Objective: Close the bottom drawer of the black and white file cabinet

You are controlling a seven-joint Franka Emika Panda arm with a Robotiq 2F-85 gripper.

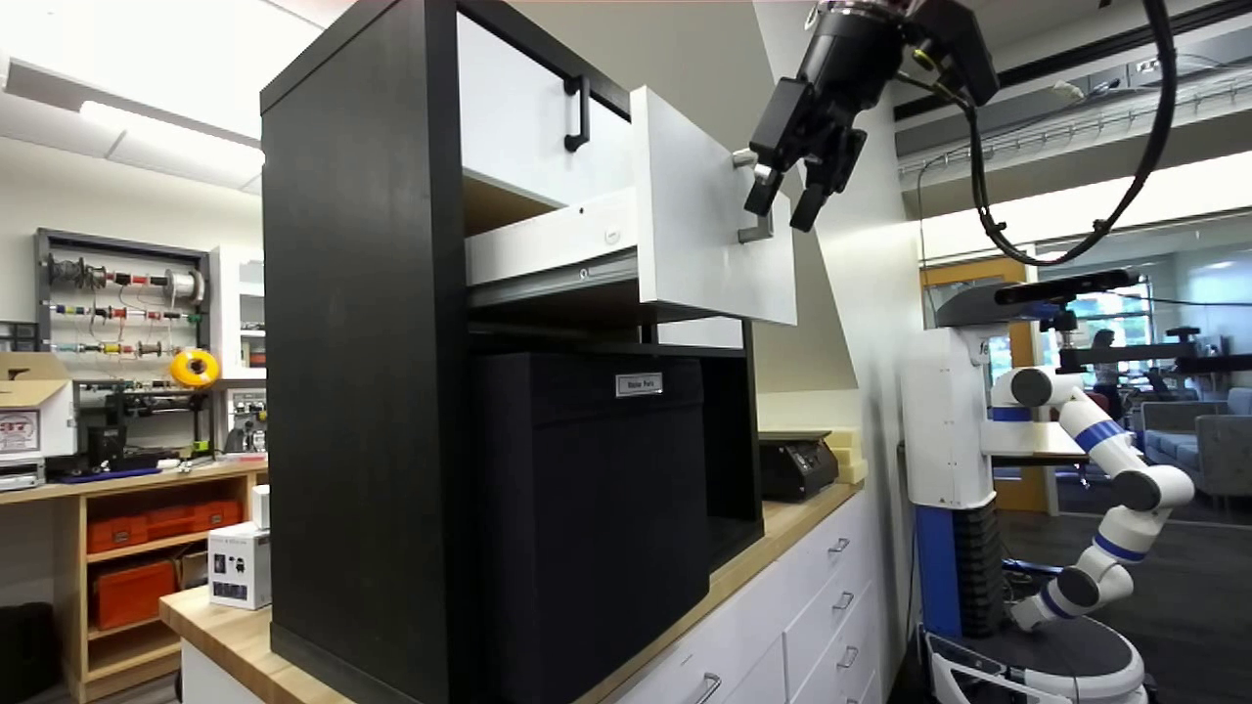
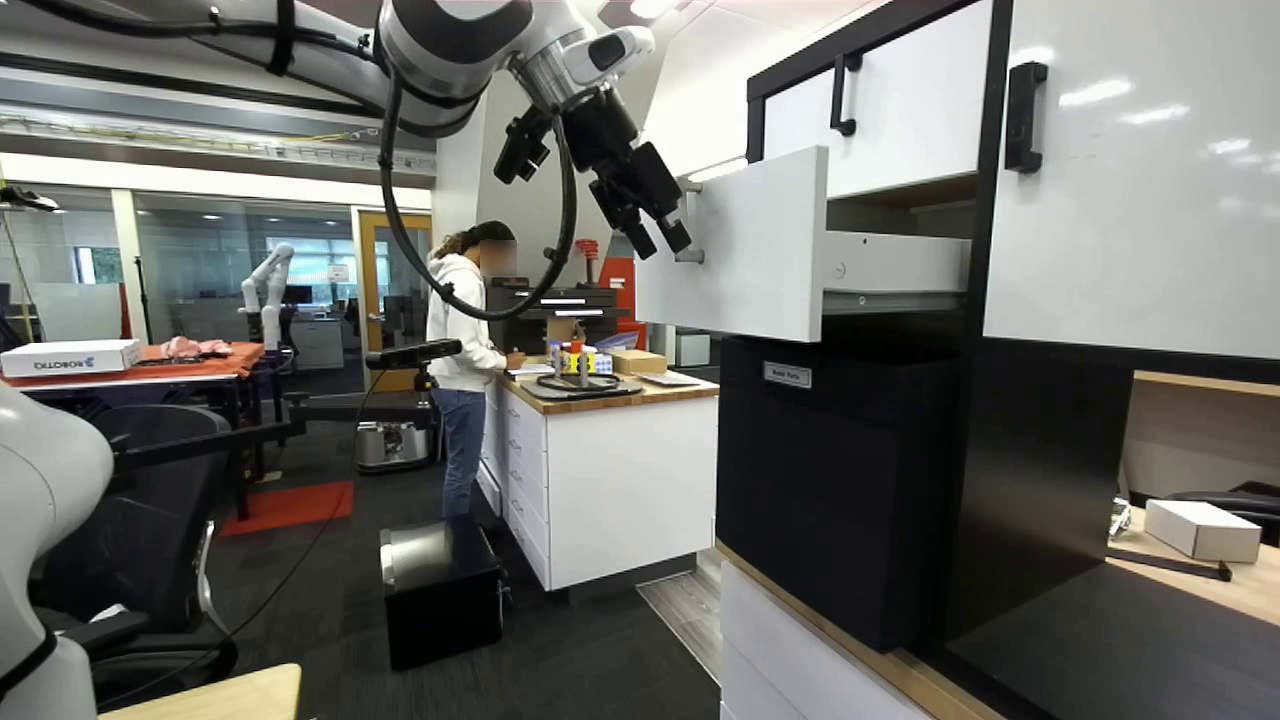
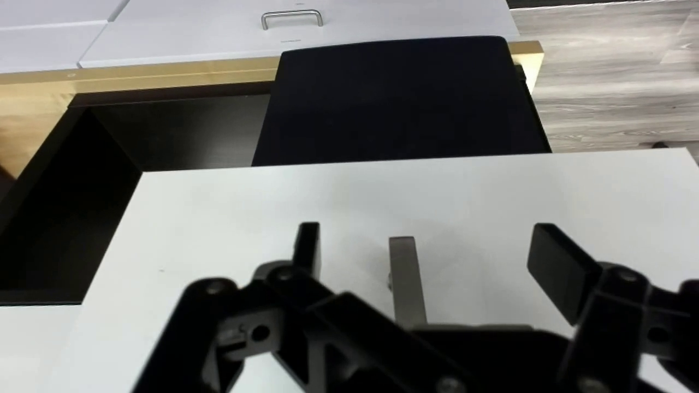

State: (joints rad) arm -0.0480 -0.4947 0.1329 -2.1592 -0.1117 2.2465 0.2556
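Wrist view: the bottom drawer (image 3: 207,229) shows as a broad white front, with a narrow grey handle (image 3: 405,278) standing out from it. The gripper (image 3: 434,262) is in front, released: its two black fingers (image 3: 562,273) are spread wide, one on either side of the handle in this view, with white showing in both gaps. Both exterior views show the drawer pulled well out of the file cabinet (image 1: 352,342), a tall box with matte black sides. The gripper slants downward at the drawer's front; whether it touches the handle cannot be told. Just above, the upper white drawer front (image 1: 514,108) sits flush in the frame, with a black handle (image 1: 585,112). Below the pulled-out drawer stands a black bin (image 1: 606,508) bearing a small label (image 1: 639,383). The cabinet rests on a wood-topped counter (image 1: 230,636). In an exterior view, a person (image 2: 460,330) in a white top stands at a white workbench (image 2: 630,470).
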